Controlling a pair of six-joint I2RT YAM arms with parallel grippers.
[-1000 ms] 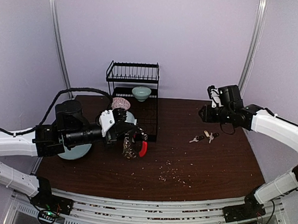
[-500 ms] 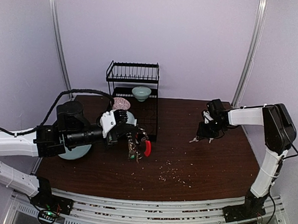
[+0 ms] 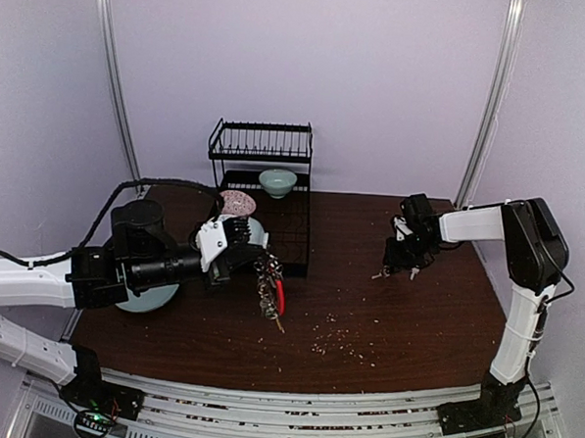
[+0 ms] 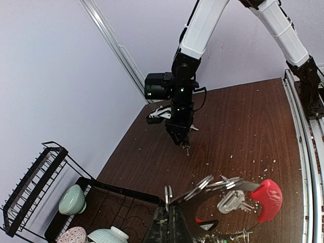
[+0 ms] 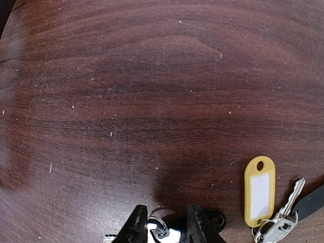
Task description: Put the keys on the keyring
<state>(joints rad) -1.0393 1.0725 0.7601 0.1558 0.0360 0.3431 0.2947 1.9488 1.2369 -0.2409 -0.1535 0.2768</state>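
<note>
My left gripper is shut on the keyring and holds it above the table, left of centre. In the left wrist view the closed fingertips pinch the thin metal ring. Several silvery keys and the red clip hang off it. My right gripper is down at the table on the right, over the loose keys. In the right wrist view its fingers are apart on either side of a black-headed key with a small ring. A yellow-tagged key lies just to the right.
A black dish rack holding a green bowl stands at the back. A patterned bowl sits at the rack, and a pale blue plate sits under the left arm. Crumbs are scattered mid-table.
My right arm has swung down from above and lowered its gripper onto the loose keys. My left gripper has kept the keyring in about the same place.
</note>
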